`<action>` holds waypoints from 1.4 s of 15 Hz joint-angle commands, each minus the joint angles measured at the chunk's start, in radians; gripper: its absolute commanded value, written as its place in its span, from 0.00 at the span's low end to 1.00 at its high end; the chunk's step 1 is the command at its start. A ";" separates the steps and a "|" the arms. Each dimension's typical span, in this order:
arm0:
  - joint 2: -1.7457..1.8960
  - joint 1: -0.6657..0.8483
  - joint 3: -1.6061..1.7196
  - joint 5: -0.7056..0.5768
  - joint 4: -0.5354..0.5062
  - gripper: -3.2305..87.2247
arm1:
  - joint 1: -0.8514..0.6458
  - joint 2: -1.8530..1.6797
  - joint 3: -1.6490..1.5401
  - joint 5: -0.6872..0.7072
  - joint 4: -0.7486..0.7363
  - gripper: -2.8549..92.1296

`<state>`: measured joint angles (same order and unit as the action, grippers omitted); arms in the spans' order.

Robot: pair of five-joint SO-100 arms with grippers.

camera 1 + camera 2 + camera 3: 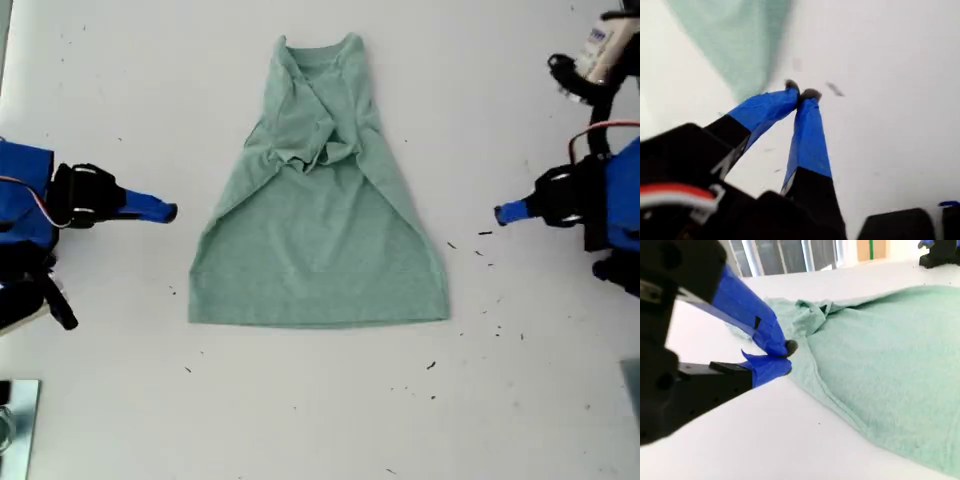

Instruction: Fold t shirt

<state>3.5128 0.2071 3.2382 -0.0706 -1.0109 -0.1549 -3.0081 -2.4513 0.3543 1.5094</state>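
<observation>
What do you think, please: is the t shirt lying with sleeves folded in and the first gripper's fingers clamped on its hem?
Not clamped: the first wrist view shows my first gripper shut empty, clear of the t shirt. Sleeves are folded in.

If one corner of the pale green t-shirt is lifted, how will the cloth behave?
The pale green soft-fabric t-shirt will probably droop limply: its folded sleeves already lie wrinkled. It looks thin and light, so pushing it across the smooth white table would likely bunch it.

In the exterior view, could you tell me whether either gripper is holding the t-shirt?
No. The t-shirt lies flat on the white table, and both grippers sit apart from it on either side with bare table between.
</observation>
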 commanded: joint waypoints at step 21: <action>0.014 -0.049 0.014 -0.012 0.009 0.03 | 0.330 1.146 0.420 -0.149 -0.230 0.02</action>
<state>3.5205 0.1779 3.2382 -0.0721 -1.0109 0.1795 -1.8147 -2.1506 0.1595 1.0385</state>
